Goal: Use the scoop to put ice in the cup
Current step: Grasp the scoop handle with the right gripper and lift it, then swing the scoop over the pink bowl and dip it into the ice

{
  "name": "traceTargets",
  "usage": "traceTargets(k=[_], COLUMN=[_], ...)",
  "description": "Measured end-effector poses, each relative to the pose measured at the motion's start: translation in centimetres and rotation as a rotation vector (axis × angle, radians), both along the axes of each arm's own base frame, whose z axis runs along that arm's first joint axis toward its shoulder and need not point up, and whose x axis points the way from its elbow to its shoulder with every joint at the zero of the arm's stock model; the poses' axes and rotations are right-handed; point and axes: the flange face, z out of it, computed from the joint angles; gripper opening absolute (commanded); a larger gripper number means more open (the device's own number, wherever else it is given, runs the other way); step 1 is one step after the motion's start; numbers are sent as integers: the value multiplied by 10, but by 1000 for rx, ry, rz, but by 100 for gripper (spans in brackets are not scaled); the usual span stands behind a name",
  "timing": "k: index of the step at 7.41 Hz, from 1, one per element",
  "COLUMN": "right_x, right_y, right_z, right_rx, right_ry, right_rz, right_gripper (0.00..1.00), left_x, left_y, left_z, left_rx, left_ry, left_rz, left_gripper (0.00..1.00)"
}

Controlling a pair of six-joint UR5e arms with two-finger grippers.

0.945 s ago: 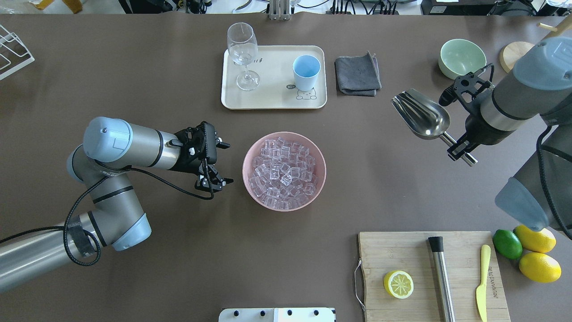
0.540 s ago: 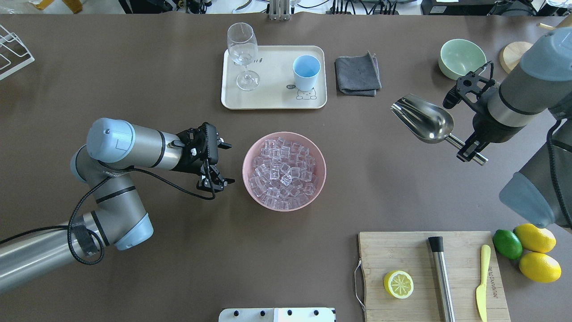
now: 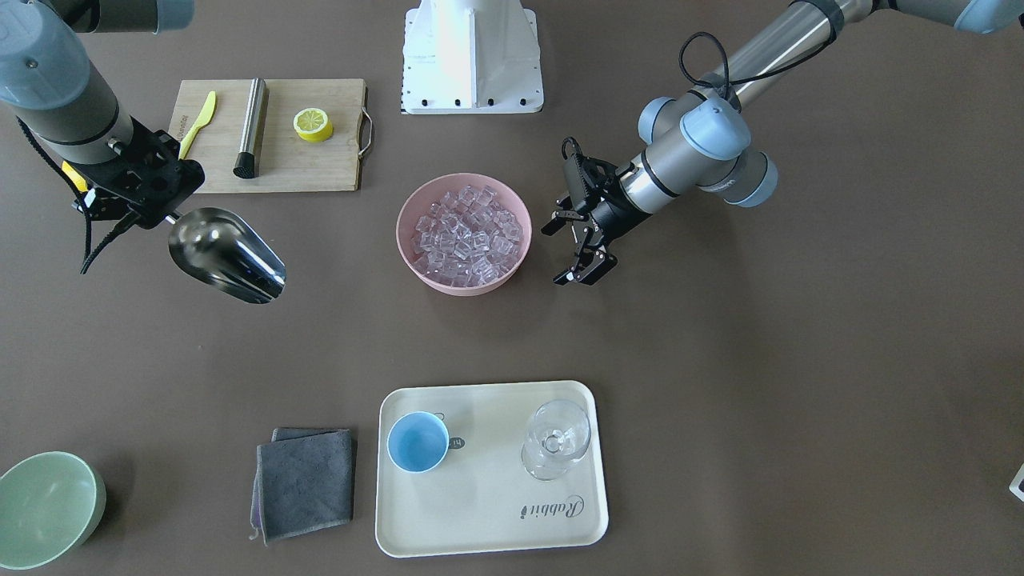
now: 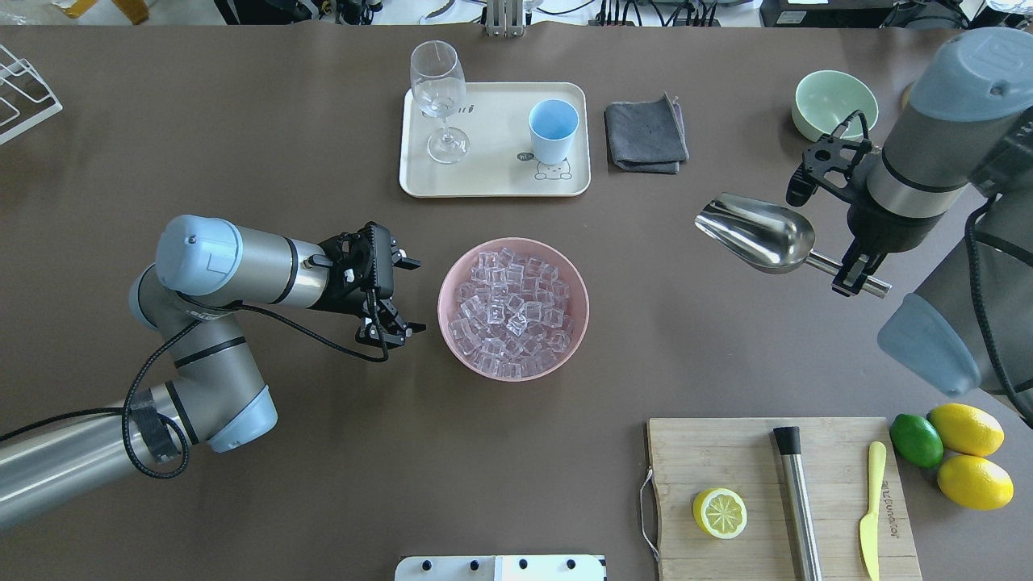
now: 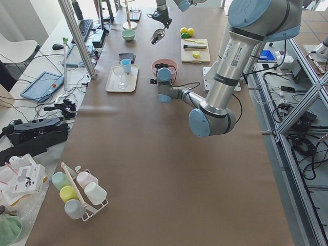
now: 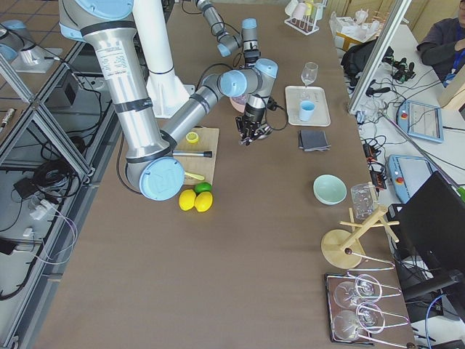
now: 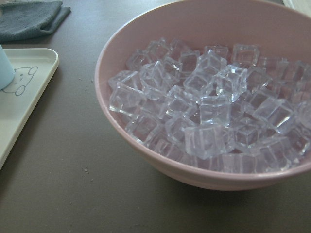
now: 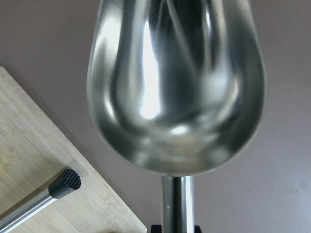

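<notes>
Approach step: right pincer (image 4: 855, 274) clamps the empty scoop (image 4: 754, 234) by its handle; left pincer (image 4: 407, 296) gapes, holding nothing. Next, likely, dig into the ice (image 4: 512, 311).

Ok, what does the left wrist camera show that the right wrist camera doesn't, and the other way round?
Only the left wrist view: the pink bowl heaped with ice, a corner of the tray, a sliver of the cup and the grey cloth.
Only the right wrist view: the scoop, empty, its handle running out the bottom, plus a corner of the cutting board with the black tip of the muddler on it.
Shared: just the brown table.
</notes>
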Motion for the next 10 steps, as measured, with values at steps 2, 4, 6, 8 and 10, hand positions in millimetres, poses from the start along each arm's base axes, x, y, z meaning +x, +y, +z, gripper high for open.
traceTargets(k=[2,4,6,8,10], right_x=[-8,-25,-50,-72,-103], right_y=[24,48,65,76,68], right_z=[-46,-94,-117,-137,-170], right_rx=[10,-8,-49,-117,-199], right_ry=[7,26,57,115,199], right_rz=[-51,-95,-147,-173,-164], right_gripper=[0,0,0,0,0], left_x=[0,0,-1,-1,0], left_y=[1,1,1,1,1], left_z=[0,-1,-1,0,0], left_rx=[4,7,10,10,11], left_ry=[7,11,15,16,16], left_rz=[1,1,1,1,1], left_gripper=[99,99,99,99,99])
